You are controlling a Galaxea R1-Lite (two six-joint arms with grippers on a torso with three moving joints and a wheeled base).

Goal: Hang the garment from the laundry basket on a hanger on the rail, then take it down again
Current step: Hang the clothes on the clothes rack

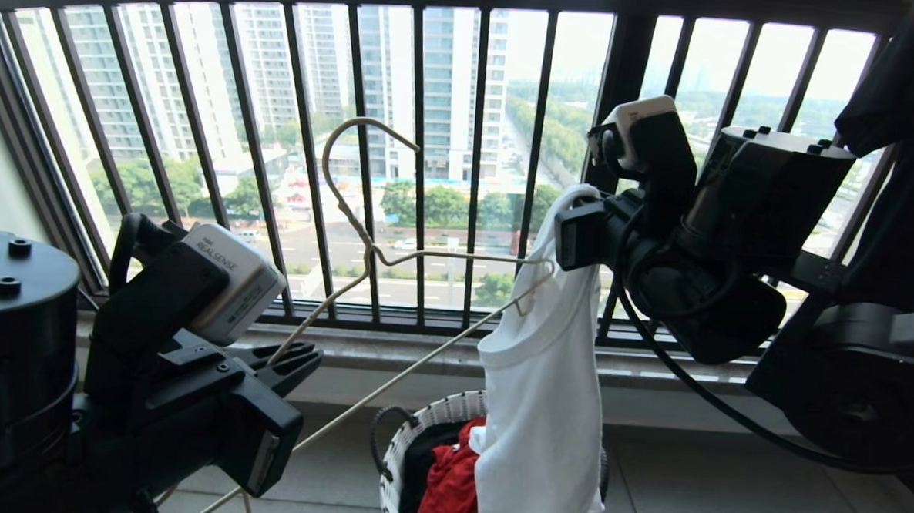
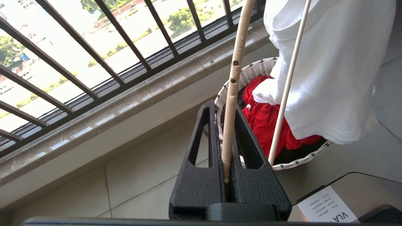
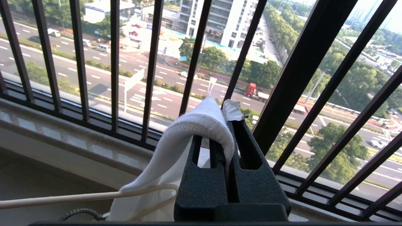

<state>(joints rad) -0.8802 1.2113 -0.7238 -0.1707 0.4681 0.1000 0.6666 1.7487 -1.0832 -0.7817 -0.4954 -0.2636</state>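
My left gripper [image 1: 308,356] [image 2: 224,108] sits low on the left, shut on one arm of the cream hanger [image 1: 365,237] [image 2: 234,69]. The hanger is tilted, with its hook up against the window bars. Its far end lies against the white garment [image 1: 543,414] [image 2: 329,62] just below the collar. My right gripper [image 1: 571,232] [image 3: 223,125] is higher on the right, shut on the garment's ribbed collar [image 3: 198,124]. The shirt hangs down over the white laundry basket [image 1: 433,423] [image 2: 255,67]. The hanger rod [image 3: 78,197] passes beside the cloth. The rail is out of view.
A red garment [image 1: 451,484] [image 2: 263,119] and dark cloth lie in the basket on the tiled floor. Black window bars [image 1: 423,155] and a stone ledge [image 1: 391,346] stand right behind. A dark garment [image 1: 910,114] hangs at the far right.
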